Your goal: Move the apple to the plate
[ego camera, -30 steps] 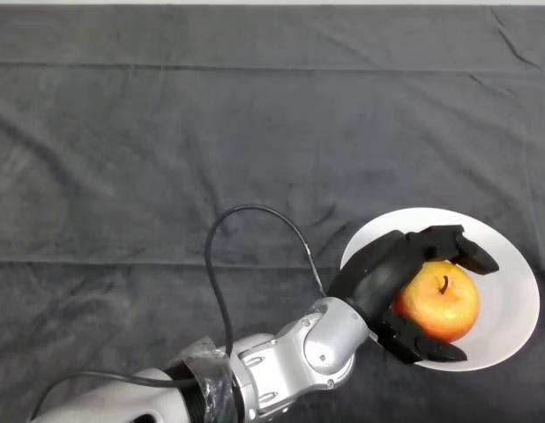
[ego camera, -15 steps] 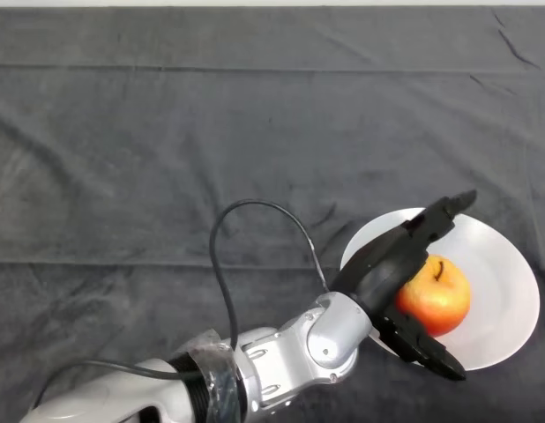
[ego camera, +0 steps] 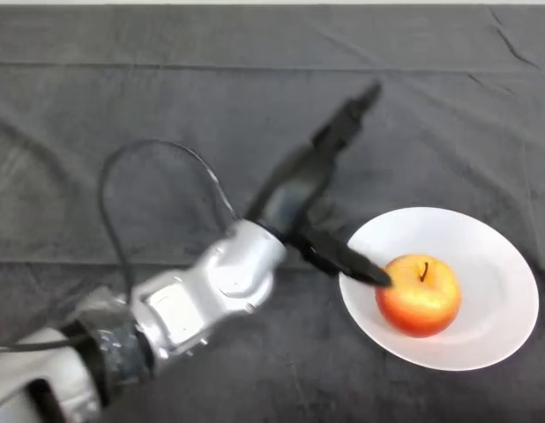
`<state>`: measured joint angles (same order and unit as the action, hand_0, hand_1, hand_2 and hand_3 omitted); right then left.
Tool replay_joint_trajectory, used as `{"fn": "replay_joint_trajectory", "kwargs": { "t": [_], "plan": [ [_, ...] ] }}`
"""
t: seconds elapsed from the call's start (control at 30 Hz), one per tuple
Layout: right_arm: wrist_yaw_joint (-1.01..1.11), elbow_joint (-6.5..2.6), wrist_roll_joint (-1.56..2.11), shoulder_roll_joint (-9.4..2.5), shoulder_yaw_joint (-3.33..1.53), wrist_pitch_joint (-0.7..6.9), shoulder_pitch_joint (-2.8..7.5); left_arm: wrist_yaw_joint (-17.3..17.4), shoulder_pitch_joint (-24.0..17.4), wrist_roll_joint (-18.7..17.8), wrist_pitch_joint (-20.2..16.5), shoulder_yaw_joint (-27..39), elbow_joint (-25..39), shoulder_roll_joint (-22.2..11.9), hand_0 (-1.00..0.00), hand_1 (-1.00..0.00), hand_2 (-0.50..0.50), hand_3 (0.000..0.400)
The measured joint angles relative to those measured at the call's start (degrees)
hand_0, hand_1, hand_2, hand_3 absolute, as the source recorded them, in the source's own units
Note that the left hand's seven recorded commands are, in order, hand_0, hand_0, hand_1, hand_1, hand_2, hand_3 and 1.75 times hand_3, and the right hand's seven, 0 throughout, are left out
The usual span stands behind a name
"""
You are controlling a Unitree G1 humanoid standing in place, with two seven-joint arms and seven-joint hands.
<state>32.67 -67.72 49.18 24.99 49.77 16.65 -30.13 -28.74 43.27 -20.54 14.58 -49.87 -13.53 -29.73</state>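
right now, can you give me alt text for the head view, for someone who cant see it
A red and yellow apple sits on a white plate on a dark cloth. The robot's black left hand is open, one finger still over the plate's left side, holding nothing.

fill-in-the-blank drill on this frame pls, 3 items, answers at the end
1. The apple rests on the white ____.
2. The left hand holds nothing; its fingers are ____.
3. The plate sits on a dark ____ covering the table.

Missing words: plate; open; cloth
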Motion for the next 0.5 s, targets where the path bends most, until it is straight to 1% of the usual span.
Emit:
{"fn": "replay_joint_trajectory", "kwargs": {
  "t": [0.1,0.2,0.4,0.5],
  "plan": [
    [0.00,0.00,0.00,0.00,-0.02,0.00,-0.01,-0.84,-3.11,0.53,0.84,4.01,2.11,-2.65,0.00,0.00,0.00,0.000],
    [-0.01,0.00,0.00,0.00,-0.02,0.00,-0.01,-1.50,-7.09,0.52,2.01,8.25,3.05,-5.64,0.00,0.00,0.00,0.000],
    [-0.01,0.00,0.00,0.00,-0.06,0.00,-0.01,-2.25,-15.13,0.20,5.25,17.59,3.45,-10.96,0.00,0.00,0.00,0.000],
    [-0.01,0.00,-0.01,0.00,-0.02,0.00,-0.01,-2.70,-18.70,-0.72,7.04,22.33,3.60,-13.14,0.00,0.00,0.00,0.000]
  ]
}}
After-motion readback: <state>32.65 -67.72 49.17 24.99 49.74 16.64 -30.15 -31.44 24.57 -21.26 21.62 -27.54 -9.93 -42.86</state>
